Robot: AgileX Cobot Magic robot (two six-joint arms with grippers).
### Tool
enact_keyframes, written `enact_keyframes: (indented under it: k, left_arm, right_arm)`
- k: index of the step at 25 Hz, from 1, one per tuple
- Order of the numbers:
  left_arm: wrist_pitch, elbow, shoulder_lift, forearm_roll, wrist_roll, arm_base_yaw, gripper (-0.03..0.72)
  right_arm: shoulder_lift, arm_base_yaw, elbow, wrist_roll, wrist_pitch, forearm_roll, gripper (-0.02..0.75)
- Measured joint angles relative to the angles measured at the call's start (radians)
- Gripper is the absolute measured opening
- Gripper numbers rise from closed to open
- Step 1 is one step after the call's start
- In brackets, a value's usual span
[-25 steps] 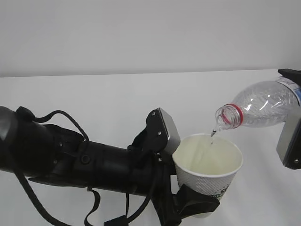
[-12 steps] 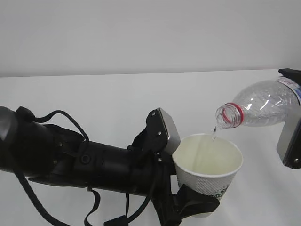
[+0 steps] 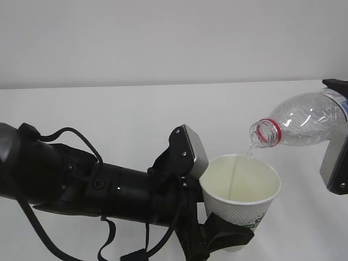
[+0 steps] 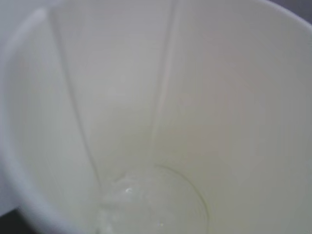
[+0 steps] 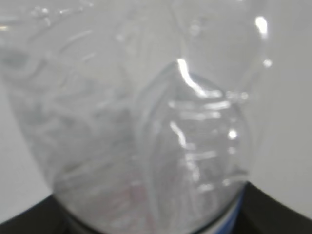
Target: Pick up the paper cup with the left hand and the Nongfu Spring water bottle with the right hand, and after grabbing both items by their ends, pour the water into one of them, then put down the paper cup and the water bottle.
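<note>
Only left wrist view shows water pooled; jaws grip cup, bottle.

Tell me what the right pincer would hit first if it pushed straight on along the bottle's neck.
Probably the paper cup: the Nongfu Spring water bottle it holds points down-left, mouth just above the cup's far rim. Depth is unclear, so it might skim past behind the rim.

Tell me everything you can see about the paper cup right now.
The paper cup is white outside, cream inside, with a rolled rim and a small green print low on its side. It is held off the table, tilted slightly, by the left hand, whose black fingers clasp its lower part. A thin stream falls into it from the water bottle. A little water pools at its bottom.
</note>
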Motion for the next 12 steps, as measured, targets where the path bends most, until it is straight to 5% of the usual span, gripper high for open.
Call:
enact_keyframes:
  k: [12]
  left_arm:
    - [0.000, 0.000, 0.000, 0.000, -0.002, 0.000, 0.528]
  right_arm:
    - [0.000, 0.000, 0.000, -0.005, -0.005, 0.000, 0.426]
